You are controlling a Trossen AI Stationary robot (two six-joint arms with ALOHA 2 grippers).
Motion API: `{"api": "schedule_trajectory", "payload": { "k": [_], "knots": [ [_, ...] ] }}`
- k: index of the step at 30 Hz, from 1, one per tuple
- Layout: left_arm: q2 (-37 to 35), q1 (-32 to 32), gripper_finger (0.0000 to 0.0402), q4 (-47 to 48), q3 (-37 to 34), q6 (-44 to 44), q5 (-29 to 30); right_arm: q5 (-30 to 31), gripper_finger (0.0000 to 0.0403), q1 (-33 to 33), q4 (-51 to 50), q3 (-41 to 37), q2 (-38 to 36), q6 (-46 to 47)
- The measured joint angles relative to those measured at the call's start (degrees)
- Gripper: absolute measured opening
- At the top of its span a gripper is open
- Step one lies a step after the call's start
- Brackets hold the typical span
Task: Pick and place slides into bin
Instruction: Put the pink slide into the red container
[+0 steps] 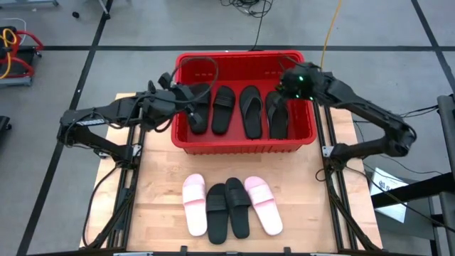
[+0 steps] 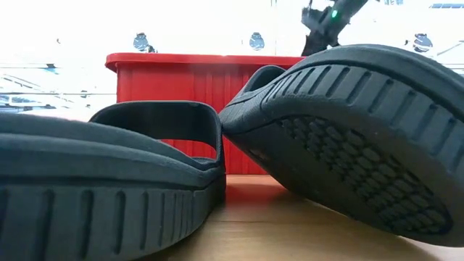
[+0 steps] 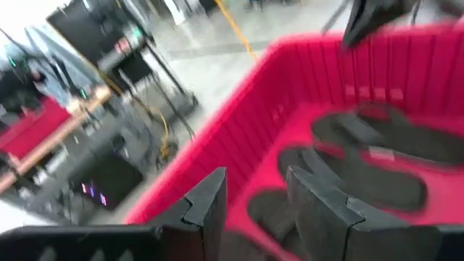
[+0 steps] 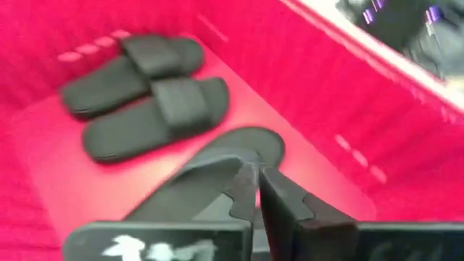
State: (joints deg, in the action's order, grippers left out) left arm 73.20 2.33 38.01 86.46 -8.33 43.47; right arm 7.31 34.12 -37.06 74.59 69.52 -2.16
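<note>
A: Where do the slides stand?

B: Four black ones lie side by side in the red bin [image 1: 245, 146], which sits at the far middle of the table [image 1: 160, 206]; from left to right, a band slide [image 1: 198, 110], another band slide [image 1: 223, 109], a thong flip-flop [image 1: 250, 110] and a second flip-flop [image 1: 277, 114].

A: And outside the bin?

B: Four more at the near middle of the table, well apart from the bin; a pale pink slide [image 1: 194, 204] on the left, two black band slides [image 1: 227, 208] touching each other in the middle, another pink slide [image 1: 264, 205] on the right; the low view has the two black ones filling the foreground, the right one [image 2: 355, 138] tilted up against the left one [image 2: 109, 167] so its treaded sole shows.

A: The right gripper?

B: The right gripper [image 1: 290, 84] hangs over the far right corner of the bin, above the rightmost flip-flop; in its wrist view the fingers [image 4: 254, 196] are pressed together with nothing between them; the flip-flop [image 4: 210, 174] lies on the bin floor beneath.

A: The left gripper?

B: The left gripper [image 1: 186, 98] is over the left end of the bin, above the leftmost band slide; its fingers [image 3: 210, 206] stand partly open and empty; the bin wall [image 3: 239, 123] and the black slides [image 3: 370, 156] on the floor lie beyond them.
</note>
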Motion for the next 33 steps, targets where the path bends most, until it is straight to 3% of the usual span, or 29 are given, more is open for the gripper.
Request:
{"api": "schedule_trajectory", "payload": {
  "k": [6,13,17,22,33],
  "knots": [
    [-1.31,-0.14,0.0150,14.44,0.02,13.62,-3.48,-0.04,0.0002,-7.56,0.12,0.00,-4.94,-3.35],
    [-1.33,-2.00,0.0150,36.12,-0.03,31.25,-23.12,-0.02,0.0001,-13.58,0.02,0.00,-8.34,-3.37],
    [-2.00,-5.17,0.0150,39.97,-3.18,38.54,-30.64,0.01,0.0001,-15.37,0.00,0.00,-8.90,-3.29],
    [-4.58,-9.19,0.0150,37.83,-9.31,43.06,-41.62,0.01,0.0001,-16.56,-0.02,0.00,-8.88,-3.26],
    [-12.95,-15.01,0.0150,11.60,-32.78,44.24,-61.58,-0.02,0.0000,-17.81,-0.02,0.00,-8.88,-3.05]
  ]
}}
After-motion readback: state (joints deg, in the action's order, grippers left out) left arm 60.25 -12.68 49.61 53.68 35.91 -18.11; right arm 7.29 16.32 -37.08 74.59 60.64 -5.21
